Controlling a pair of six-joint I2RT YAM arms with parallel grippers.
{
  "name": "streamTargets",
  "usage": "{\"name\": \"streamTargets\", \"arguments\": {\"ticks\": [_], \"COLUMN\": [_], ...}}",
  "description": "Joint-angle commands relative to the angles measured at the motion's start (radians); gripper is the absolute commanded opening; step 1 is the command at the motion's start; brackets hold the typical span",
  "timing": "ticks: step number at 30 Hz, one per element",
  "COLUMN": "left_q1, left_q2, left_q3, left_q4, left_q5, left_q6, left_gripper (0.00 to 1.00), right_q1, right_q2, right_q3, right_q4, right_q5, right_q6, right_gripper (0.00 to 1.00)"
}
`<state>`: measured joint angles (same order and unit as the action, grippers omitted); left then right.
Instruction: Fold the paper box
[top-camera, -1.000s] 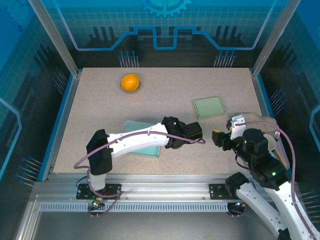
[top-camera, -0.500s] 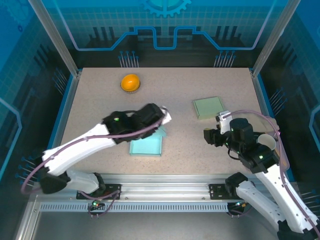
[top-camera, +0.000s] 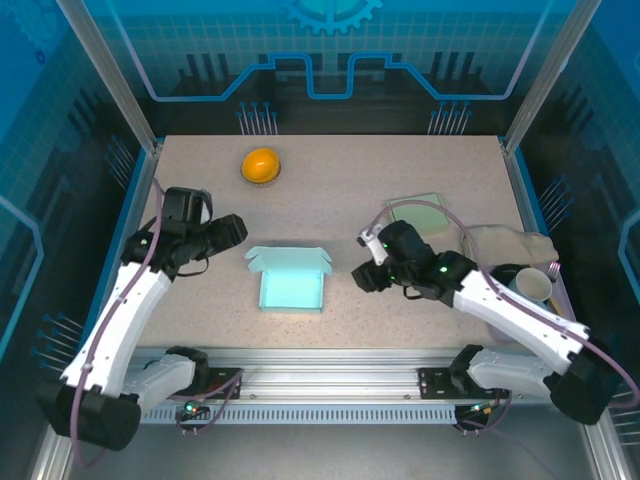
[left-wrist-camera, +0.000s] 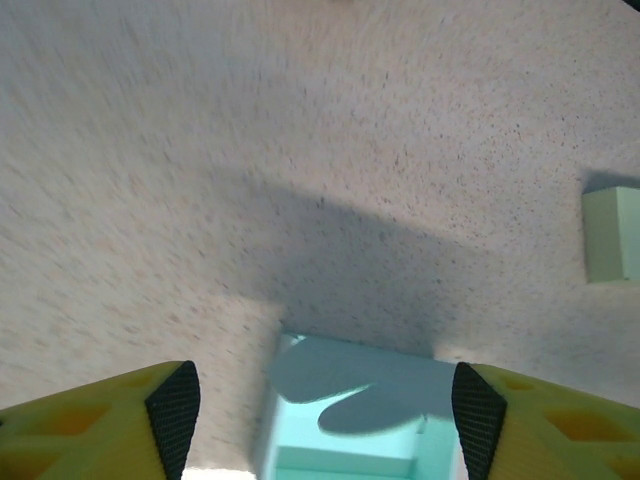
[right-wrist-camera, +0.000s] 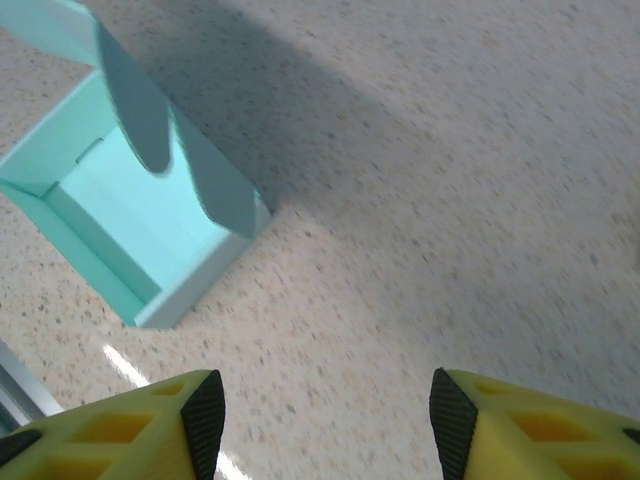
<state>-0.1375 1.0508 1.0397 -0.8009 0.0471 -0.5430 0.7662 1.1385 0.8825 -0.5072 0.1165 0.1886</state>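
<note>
A pale-teal paper box (top-camera: 292, 283) sits open on the speckled desk (top-camera: 200, 300), toward the near edge and between two robot arms. The left fingers (left-wrist-camera: 172, 410) are spread, nothing between them, just left of the box. The right fingers (right-wrist-camera: 205, 415) are likewise spread and empty, just to its right. An orange round object (top-camera: 260, 165) lies far left, a green pad (top-camera: 415, 213) far right.
</note>
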Motion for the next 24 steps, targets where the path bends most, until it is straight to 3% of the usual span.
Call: {"name": "streamTargets", "arguments": {"ticks": [1, 7, 24], "left_q1": [0.060, 0.071, 0.070], "left_q2": [0.018, 0.048, 0.069], "left_q3": [-0.074, -0.135, -0.197], "left_q4": [0.130, 0.220, 0.270], "left_q5": [0.227, 0.239, 0.260], "left_q6": [-0.183, -0.233, -0.260], "left_gripper": [0.71, 0.71, 0.71], "right_q1": [0.029, 0.042, 0.062], "right_q2": [0.079, 0.179, 0.275], "right_q3": [0.032, 0.005, -0.111], "right_q4": [0.134, 0.304, 0.525], "right_q5": [-0.003, -0.113, -0.126], "right_q6": [-0.062, -0.093, -0.136], "right_gripper": [0.58, 0.52, 0.44]}}
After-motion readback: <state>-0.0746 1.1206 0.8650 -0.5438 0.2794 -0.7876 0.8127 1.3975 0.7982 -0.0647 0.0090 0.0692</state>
